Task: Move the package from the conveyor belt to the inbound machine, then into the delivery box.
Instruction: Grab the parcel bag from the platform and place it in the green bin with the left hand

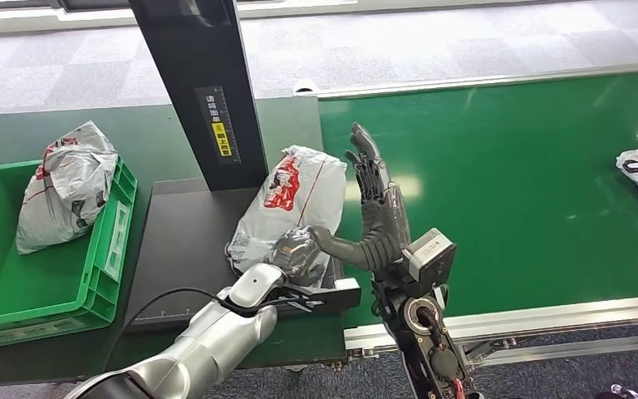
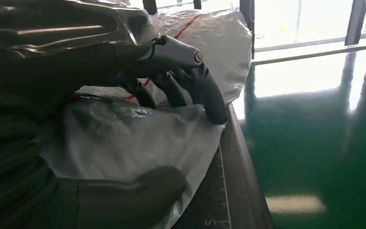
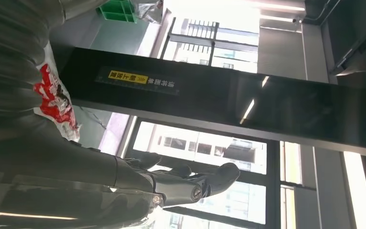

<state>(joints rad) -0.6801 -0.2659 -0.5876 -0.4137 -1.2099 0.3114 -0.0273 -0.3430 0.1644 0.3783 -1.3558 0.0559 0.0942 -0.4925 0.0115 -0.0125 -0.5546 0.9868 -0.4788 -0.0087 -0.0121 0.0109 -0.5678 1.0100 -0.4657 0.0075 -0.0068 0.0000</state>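
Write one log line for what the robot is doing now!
package: on inbound machine platform | left hand: grips package | right hand: open beside it

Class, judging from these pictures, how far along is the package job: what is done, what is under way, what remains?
Done: the package is off the green conveyor and lies on the dark inbound machine plate. Under way: the left robot hand rests on it, and the right robot hand stands open beside it. Left: moving it into the green box, where another bag already lies.
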